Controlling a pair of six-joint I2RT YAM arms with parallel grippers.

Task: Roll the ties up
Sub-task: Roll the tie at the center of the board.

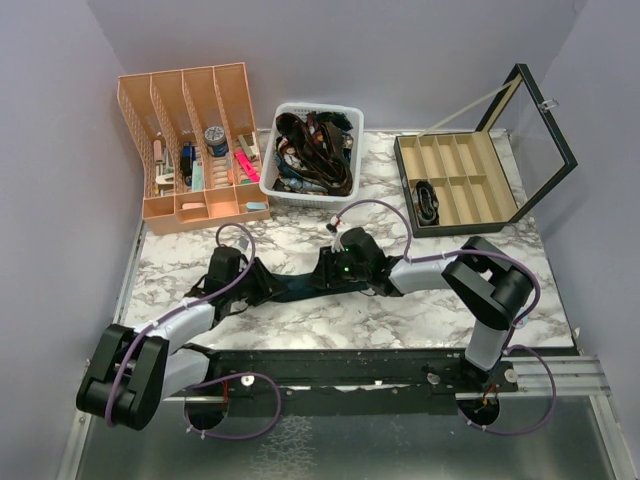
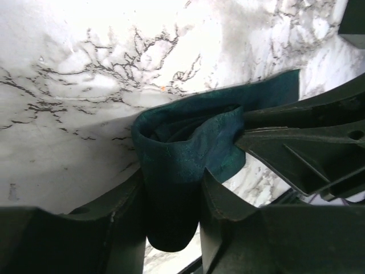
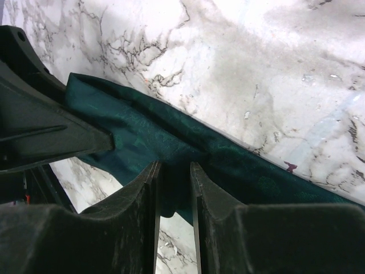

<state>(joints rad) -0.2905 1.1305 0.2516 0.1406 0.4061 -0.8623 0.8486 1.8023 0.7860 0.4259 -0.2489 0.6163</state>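
A dark teal tie point(image 1: 297, 289) lies on the marble table point(image 1: 430, 310) between my two grippers. In the left wrist view the tie point(image 2: 188, 131) is folded into a loose loop at one end. My left gripper point(image 2: 172, 174) is shut on that loop, and fabric bulges down between the fingers point(image 2: 114, 217). In the top view the left gripper point(image 1: 262, 285) sits at the tie's left end. My right gripper point(image 1: 328, 270) is close beside it. In the right wrist view the right gripper point(image 3: 174, 166) pinches the edge of the flat tie point(image 3: 228, 165).
A white basket point(image 1: 283, 190) holding several more ties stands at the back centre. A peach desk organiser point(image 1: 195, 140) is at the back left. An open compartment box point(image 1: 455, 180) with its lid up and one dark roll point(image 1: 427, 200) is at the back right.
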